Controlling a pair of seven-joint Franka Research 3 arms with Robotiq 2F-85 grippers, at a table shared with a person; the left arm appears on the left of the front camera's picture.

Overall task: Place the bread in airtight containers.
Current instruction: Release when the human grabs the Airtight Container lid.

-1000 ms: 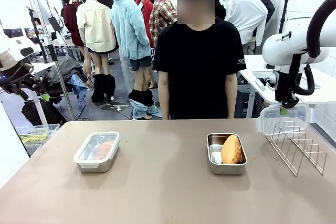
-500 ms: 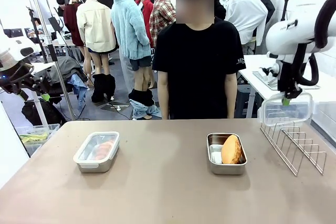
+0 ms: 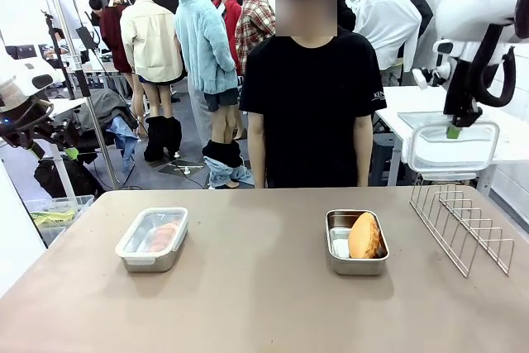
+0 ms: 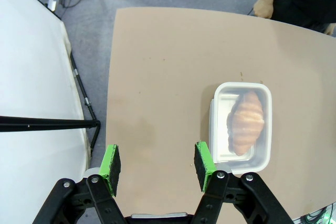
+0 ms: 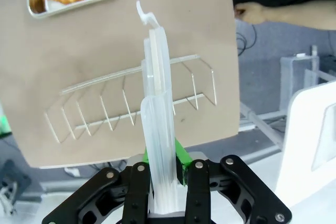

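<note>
Lid (image 3: 454, 148): clear plastic, white-rimmed, rounded rectangle; my right gripper (image 3: 454, 131) is clamped on its edge and holds it in the air, above the rack and off to the right of the open pan.
Lid in right wrist view (image 5: 157, 124): seen edge-on, thin and translucent, standing up between my pads.
Pans: two, small, stainless steel, rounded corners.
Open pan (image 3: 357, 242): right of table centre, shiny rim, bun inside.
Bun (image 3: 364, 236): one, smooth, oval, orange-brown; it lies well below and to the left of my right gripper.
Closed pan (image 3: 153, 239): left of centre, lid already on.
Roll (image 4: 246, 122): one, ridged, elongated, golden; sealed under the clear lid, near and just beyond my left gripper.
Left gripper (image 4: 157, 162): jaws apart, holding nothing, green pads over bare table beside the closed pan.
Rack (image 3: 463, 223): one, thin bent wire, at the table's right end.
Table (image 3: 256, 303): matte tan top.
</note>
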